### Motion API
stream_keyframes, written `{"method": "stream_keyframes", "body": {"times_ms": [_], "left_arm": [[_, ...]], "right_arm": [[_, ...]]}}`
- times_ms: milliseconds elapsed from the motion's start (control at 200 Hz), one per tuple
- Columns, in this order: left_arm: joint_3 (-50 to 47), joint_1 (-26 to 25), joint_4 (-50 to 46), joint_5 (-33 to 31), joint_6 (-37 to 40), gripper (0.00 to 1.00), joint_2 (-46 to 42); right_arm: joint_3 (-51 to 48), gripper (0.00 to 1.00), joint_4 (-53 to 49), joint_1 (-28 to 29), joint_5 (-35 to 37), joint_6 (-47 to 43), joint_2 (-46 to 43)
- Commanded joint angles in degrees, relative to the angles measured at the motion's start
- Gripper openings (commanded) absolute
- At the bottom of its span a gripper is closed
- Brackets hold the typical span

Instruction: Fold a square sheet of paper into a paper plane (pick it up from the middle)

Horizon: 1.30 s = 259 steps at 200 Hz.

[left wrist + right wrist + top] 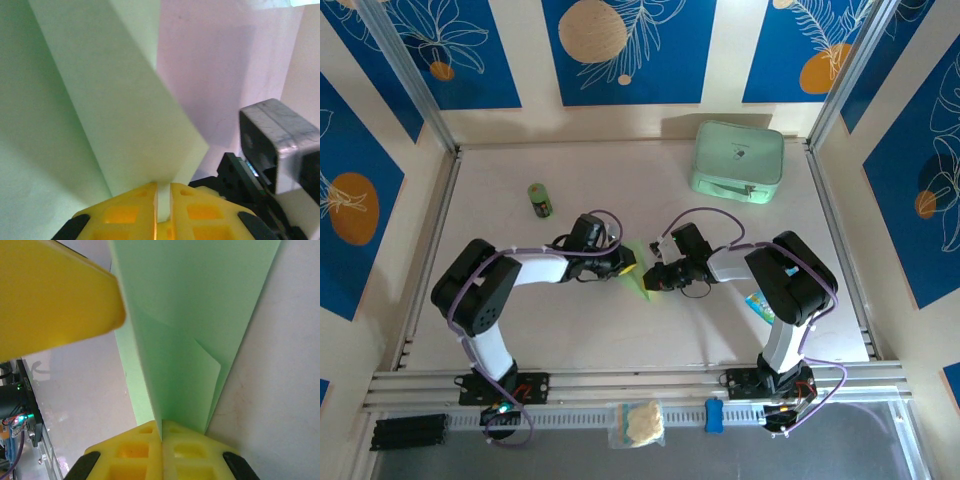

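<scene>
The square sheet of paper [642, 290] is pale green and folded into a narrow pointed shape with a centre crease. It rests between the two arms on the middle of the table. My left gripper [625, 264] is closing on it from the left; in the left wrist view its yellow jaws [163, 186] are still slightly apart around a paper edge, with the sheet [115, 100] spreading away above them. My right gripper [652, 277] grips it from the right; its jaws [161, 426] are shut on the crease of the sheet [190, 315]. A left fingertip [55, 300] shows at the top left.
A mint-green case [738, 160] sits at the back right and a small green bottle [540, 200] at the back left. A small colourful packet [760, 305] lies beside the right arm. Metal frame rails [835, 230] run along both sides of the table.
</scene>
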Motion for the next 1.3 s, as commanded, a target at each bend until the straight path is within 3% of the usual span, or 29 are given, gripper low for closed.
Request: {"method": "stream_keyframes", "body": {"times_ms": [0, 610, 1291], "left_arm": [[1.4, -0.6, 1.1, 1.5, -0.2, 0.15, 1.5], [4.0, -0.7, -4.6, -1.5, 0.5, 0.13, 4.2], [4.5, -0.6, -5.3, -1.7, 1.0, 0.12, 4.8]], "right_arm": [[-0.2, 0.07, -4.1, -0.5, 0.5, 0.0, 2.2], [1.1, 0.07, -6.3, -1.8, -2.9, 0.2, 3.9], [2.3, 0.17, -9.8, -2.2, -7.1, 2.1, -0.8]]}}
